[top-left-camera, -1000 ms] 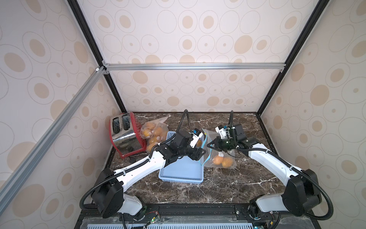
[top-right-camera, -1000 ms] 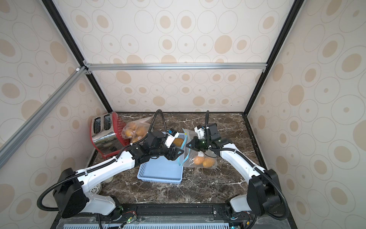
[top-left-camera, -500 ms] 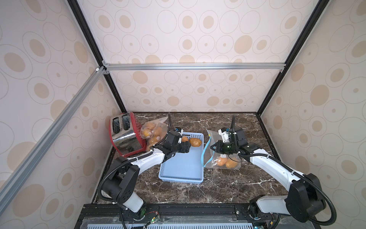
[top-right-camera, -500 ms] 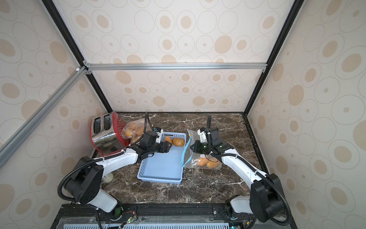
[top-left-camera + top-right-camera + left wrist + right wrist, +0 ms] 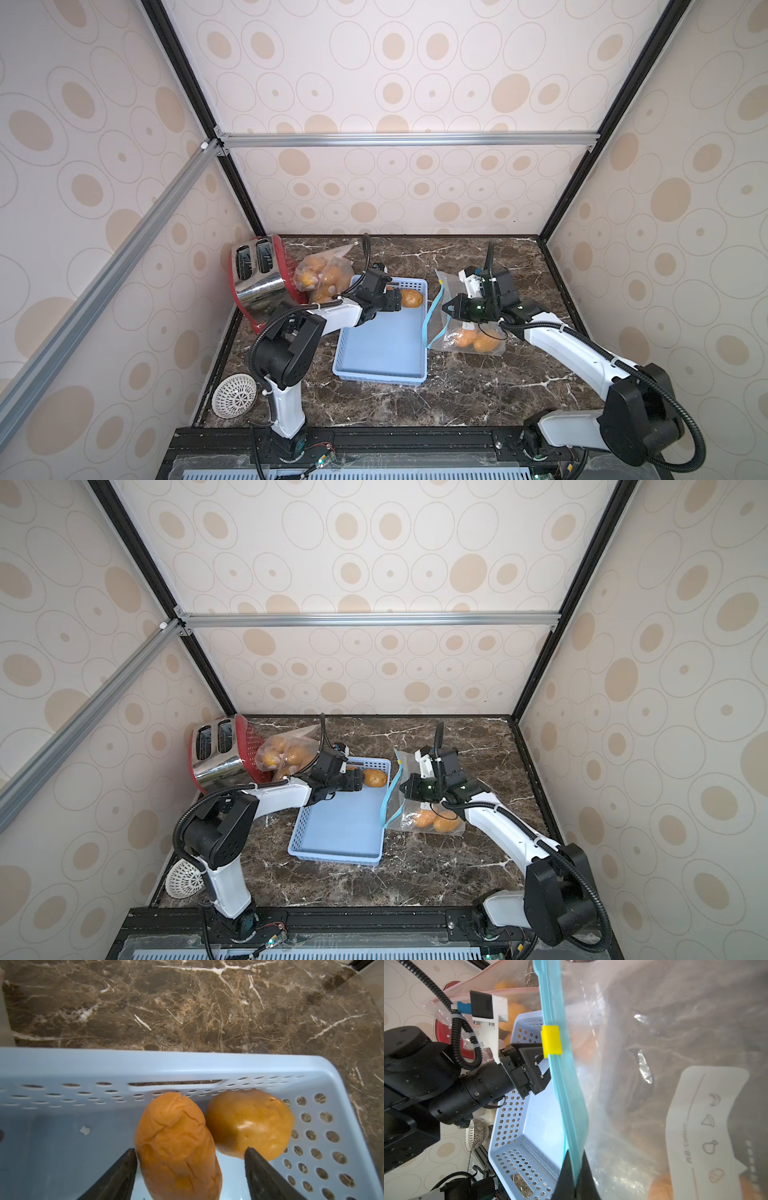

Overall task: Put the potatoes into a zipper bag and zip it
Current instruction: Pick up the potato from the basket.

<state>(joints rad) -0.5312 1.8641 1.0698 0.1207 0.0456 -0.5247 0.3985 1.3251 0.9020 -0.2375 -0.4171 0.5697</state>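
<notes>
At lower left of a top view, a white perforated dome (image 5: 235,395) sits by the left arm base. Mid-frame, the blue basket (image 5: 380,345); at its far end the left gripper (image 5: 190,1149) is spread wide, straddling the wrinkled potato (image 5: 176,1147), unclamped, smooth potato (image 5: 249,1124) just beside it. Right of the blue basket, the right gripper (image 5: 575,1157) pinches the zipper bag (image 5: 654,1064) rim; bagged potatoes (image 5: 473,338) inside. Farther, upper left: second filled bag (image 5: 324,274) against the toaster (image 5: 259,274).

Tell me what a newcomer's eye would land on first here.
The light blue basket mid-table holds two orange potatoes at its far end, the open left gripper straddling the wrinkled potato. Beside it, the right gripper pinches the blue zip strip of a clear zipper bag with potatoes inside. A red toaster sits far left.
</notes>
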